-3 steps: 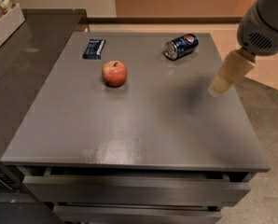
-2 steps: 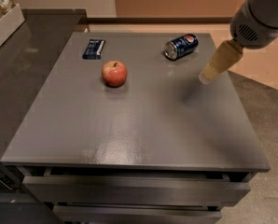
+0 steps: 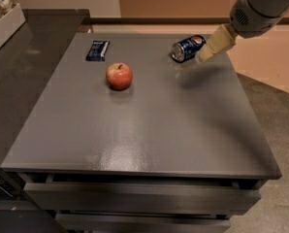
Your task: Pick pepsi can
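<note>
The apple (image 3: 119, 75) is sitting on the desk (image 3: 149, 130), and farther back the pepsi can (image 3: 187, 48) is lying on its side. The gripper (image 3: 205, 55), coming from the right, is now reaching just beside it, nearly ready for grasping; open or closed, I cannot tell.

On the desk (image 3: 149, 130), the can (image 3: 188, 48) lies on its side at the far right. The pincer (image 3: 205, 56) is just right of it. The packet (image 3: 97, 50) lies far left; the apple (image 3: 119, 75) sits before it, slightly right.
</note>
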Motion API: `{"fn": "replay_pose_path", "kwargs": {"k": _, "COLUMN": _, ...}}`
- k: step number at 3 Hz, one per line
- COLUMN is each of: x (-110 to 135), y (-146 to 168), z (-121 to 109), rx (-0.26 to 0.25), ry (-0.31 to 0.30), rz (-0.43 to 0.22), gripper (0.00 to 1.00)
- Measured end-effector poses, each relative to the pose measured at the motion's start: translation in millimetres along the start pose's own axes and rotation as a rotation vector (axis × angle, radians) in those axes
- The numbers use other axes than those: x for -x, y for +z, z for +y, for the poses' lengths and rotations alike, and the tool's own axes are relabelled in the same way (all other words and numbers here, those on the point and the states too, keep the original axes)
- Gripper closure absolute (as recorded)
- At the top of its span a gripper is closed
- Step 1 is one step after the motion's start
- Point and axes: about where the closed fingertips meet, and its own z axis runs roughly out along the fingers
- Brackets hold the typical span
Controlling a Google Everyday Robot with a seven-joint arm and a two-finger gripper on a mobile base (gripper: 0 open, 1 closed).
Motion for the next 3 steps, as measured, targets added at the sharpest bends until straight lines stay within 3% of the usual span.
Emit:
{"fn": "replay_pose_path", "kwargs": {"k": 2, "x": 29.7, "y": 46.5, "z": -32.8, "rx": 0.037, "ry": 0.296, "rz": 0.074, "gripper": 0.0}}
{"fn": "replay_pose_path", "kwargs": {"k": 3, "x": 29.7, "y": 46.6, "z": -32.7, "rx": 0.037, "ry": 0.296, "rz": 0.074, "gripper": 0.0}}
